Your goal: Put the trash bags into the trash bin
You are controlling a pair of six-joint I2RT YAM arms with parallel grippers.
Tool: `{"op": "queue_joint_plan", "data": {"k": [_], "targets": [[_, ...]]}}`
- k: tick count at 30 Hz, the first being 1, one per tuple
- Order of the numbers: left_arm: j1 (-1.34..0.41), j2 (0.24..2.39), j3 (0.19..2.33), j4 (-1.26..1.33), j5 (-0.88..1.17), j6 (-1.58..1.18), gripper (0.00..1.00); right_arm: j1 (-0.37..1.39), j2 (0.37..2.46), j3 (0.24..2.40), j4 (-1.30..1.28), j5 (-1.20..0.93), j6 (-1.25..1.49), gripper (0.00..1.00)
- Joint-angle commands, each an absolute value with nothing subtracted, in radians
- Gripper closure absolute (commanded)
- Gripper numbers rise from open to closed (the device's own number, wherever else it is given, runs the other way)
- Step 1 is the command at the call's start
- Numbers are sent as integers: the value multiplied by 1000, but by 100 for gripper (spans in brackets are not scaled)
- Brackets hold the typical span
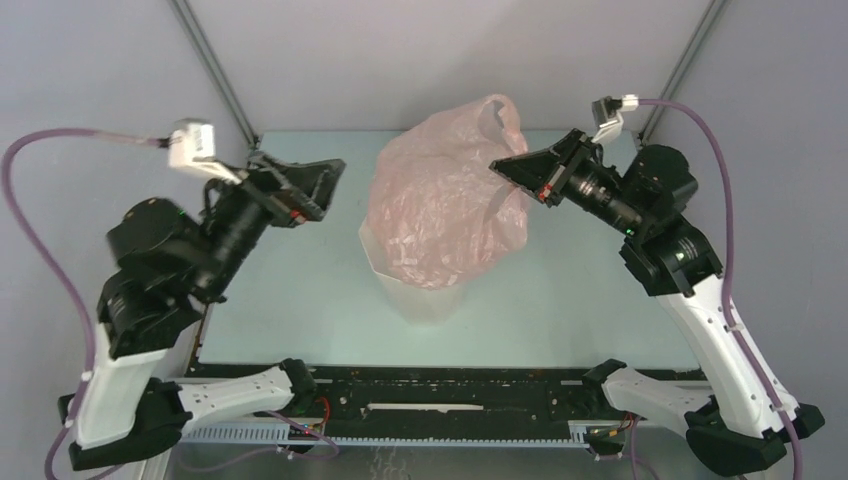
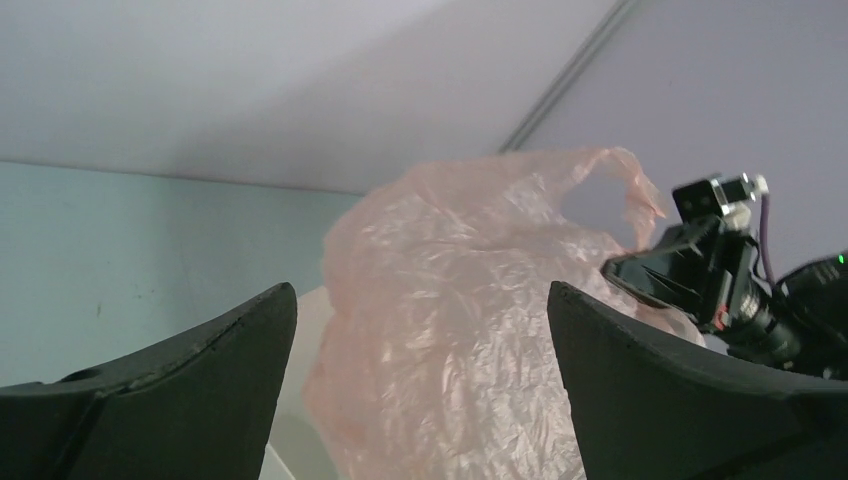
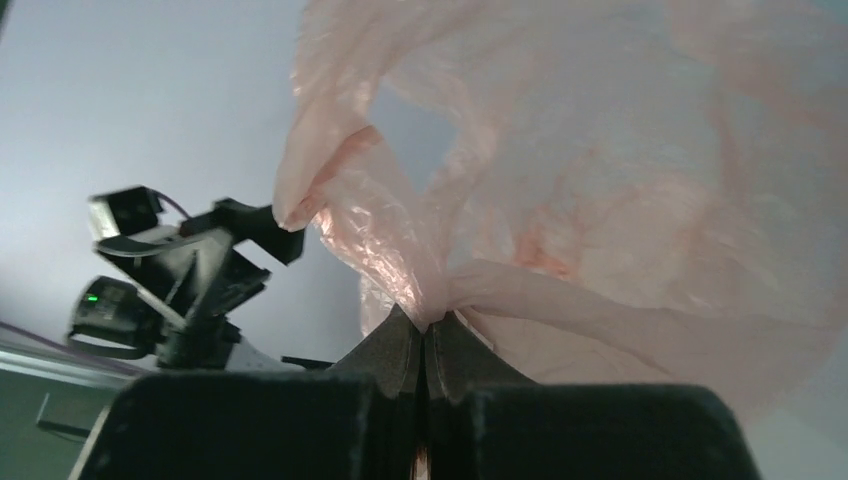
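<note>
Left arm [image 1: 160, 270] and right arm [image 1: 680, 260] were black at the joints with white lower shells, purple cables [image 1: 90, 132] ran to white wrist cameras [image 1: 193, 143], fingers [image 2: 190, 390] were matte black wedges, small green lights [image 3: 92, 297] glowed.

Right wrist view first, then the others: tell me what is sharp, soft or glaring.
Right wrist view: the bag glows, lit from behind, its pinched fold crisp at the shut right gripper. Left wrist view: glossy highlights on the bag's wrinkles; the open left gripper is dark near the lens, showing little detail. Top view: even light, no hard shadows, the pale bin low in contrast.
</note>
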State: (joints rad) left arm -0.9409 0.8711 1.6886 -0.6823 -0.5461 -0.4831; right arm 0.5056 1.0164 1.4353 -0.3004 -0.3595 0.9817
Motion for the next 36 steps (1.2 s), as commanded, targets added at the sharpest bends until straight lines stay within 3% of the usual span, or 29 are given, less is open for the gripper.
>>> {"op": "queue_joint_plan", "data": {"k": [1, 9, 16, 22, 26, 36], "targets": [[-936, 1007, 1761, -760, -399, -455, 0, 511, 1029, 1459, -396, -403, 897, 100], [-893, 1226, 1713, -871, -176, -511, 4, 516, 1035, 1480, -398, -424, 875, 100], [-856, 1457, 1694, -1055, -160, -484, 23, 586, 1048, 1504, -405, -390, 855, 100], [-855, 1318, 1496, -879, -146, -535, 23, 669, 1086, 1492, -432, -346, 784, 100], [-854, 1162, 1405, -778, -154, -535, 18, 683, 1124, 1491, -478, -365, 714, 100], [-801, 821, 1346, -722, -247, -509, 4, 650, 1149, 1492, -460, -679, 540, 100]]}}
